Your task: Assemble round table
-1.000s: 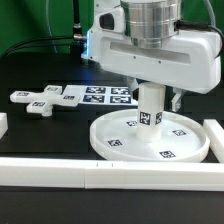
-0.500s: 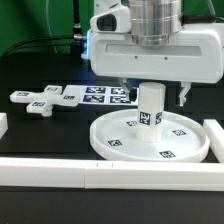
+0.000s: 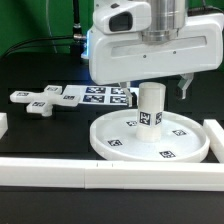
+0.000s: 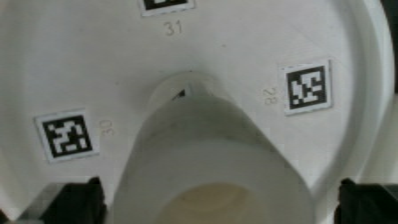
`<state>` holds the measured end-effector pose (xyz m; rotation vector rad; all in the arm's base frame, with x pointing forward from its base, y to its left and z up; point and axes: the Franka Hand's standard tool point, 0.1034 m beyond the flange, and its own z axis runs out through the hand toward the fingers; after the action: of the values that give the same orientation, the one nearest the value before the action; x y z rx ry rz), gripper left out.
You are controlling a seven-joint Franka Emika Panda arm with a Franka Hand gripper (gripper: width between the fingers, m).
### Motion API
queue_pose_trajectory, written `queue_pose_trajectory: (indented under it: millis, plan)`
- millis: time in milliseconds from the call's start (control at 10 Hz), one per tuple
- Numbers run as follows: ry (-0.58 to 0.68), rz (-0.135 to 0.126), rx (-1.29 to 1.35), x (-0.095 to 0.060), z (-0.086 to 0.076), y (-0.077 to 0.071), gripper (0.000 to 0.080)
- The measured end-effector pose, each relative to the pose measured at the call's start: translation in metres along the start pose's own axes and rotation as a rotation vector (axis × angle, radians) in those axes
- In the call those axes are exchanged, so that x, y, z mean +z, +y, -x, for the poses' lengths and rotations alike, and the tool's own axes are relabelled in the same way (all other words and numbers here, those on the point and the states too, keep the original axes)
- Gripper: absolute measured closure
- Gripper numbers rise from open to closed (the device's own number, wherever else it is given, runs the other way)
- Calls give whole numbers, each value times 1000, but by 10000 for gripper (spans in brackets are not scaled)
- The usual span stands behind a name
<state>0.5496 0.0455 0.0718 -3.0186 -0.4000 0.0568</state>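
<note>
**Item 1.** My pincer (image 3: 153, 92): spread wide, pinching nothing; it hangs over the post with one fingertip (image 4: 71, 203) on each side, neither seen to touch it

**Item 2.** Post (image 3: 151, 105): short white cylinder directly beneath my pincer, upright on the hub of the disc; I cannot tell whether it is fully seated

**Item 3.** Disc (image 3: 135, 160): large and rimmed, flat on the table (image 3: 40, 135) under the post and under me

**Item 4.** Marker board (image 3: 100, 95): beyond the disc, near my pincer on the exterior view's left; no part of the furniture

**Item 5.** Cross-shaped foot (image 3: 40, 99): lying flat, well apart from my pincer, past the marker board on that same side

**Item 6.** Border bars (image 3: 100, 172): farthest out, edging the table

**Step in hand, as I judge:** post stands in the hub unheld, foot not yet fitted

**Next move calls for:** staying over the post, turning my open pincer further round it, then closing on the post to screw it in
</note>
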Motion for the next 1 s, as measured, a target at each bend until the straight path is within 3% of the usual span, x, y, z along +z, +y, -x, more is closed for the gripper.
queue_pose_trajectory:
  millis: [500,1000]
  plan:
    - [-7,7,-319,2,1,3,151]
    - [-60,55,-870,5,0,-3,151]
